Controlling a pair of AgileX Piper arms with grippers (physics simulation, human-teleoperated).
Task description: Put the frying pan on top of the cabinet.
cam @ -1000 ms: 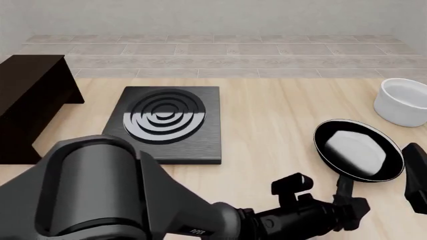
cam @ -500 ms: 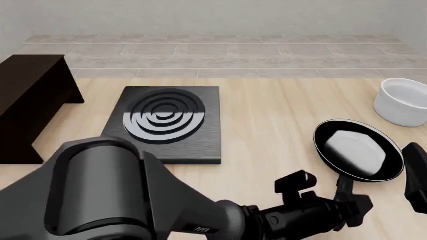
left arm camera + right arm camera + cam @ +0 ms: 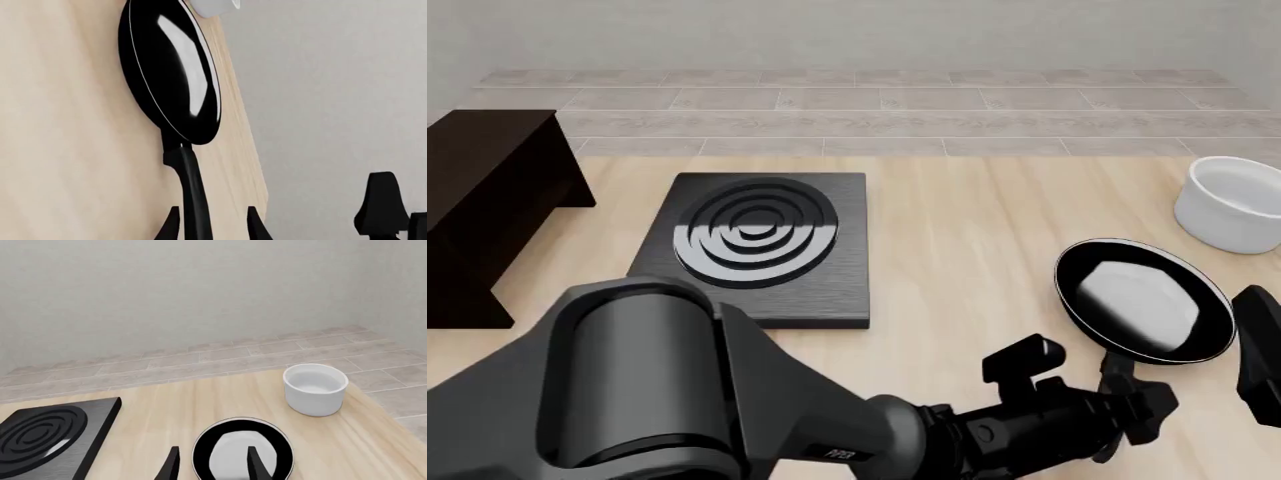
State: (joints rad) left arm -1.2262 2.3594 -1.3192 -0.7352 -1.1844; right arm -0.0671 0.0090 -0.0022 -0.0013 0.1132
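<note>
Left end effector (image 3: 208, 225) open astride the pan (image 3: 1145, 297) handle, ungripped; lift and carry to cabinet (image 3: 487, 200) remain.

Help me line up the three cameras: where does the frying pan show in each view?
Front view: the frying pan lies at the right, near the table's near edge, behind the left gripper.
Left wrist view: it fills the upper middle, its handle running between the fingertips.
Right wrist view: low in the middle.
Shared landmark: the white bowl, just beyond the pan in all three.
</note>
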